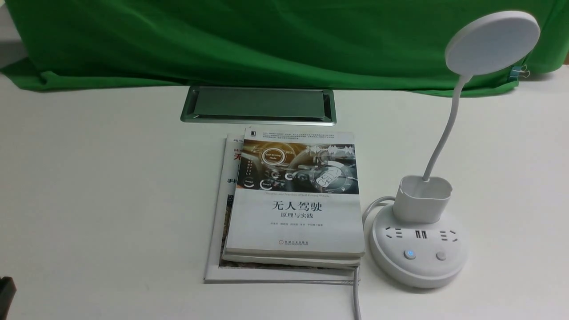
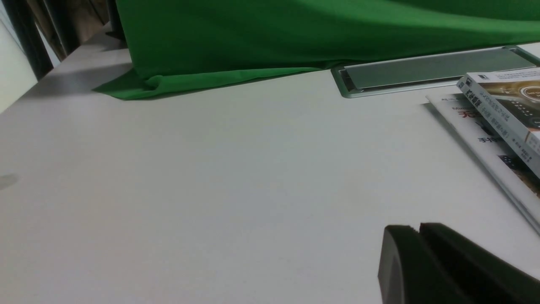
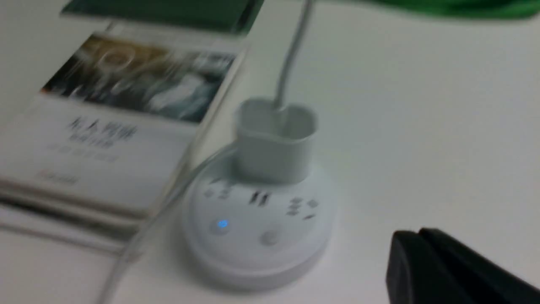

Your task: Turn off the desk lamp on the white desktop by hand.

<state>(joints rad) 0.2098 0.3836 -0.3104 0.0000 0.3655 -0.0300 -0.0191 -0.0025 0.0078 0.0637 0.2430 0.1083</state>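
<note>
Right pincer (image 3: 418, 232) shows as two black fingers lying together with only a thin seam between them, holding nothing; it hovers above the table (image 1: 89, 200) near the round base of the desk lamp (image 1: 421, 202), not touching it, in a blurred right wrist view. Left pincer (image 2: 419, 228) looks the same, its fingers pressed together and empty, low over bare table to the left of the books.

From the front, the white lamp stands at the right of the table. Its base carries sockets and two buttons: the left button (image 1: 410, 254) glows blue, the right button (image 1: 441, 256) is plain. A thin neck rises from a cup-shaped holder to a flat round head (image 1: 492, 42). A white cord (image 1: 355, 293) runs from the base toward the near edge.

Just left of the lamp, a book (image 1: 295, 200) rests on a thinner magazine (image 1: 218, 240). Behind them lie a grey metal hatch (image 1: 258, 106) and a green cloth (image 1: 266, 40)
</note>
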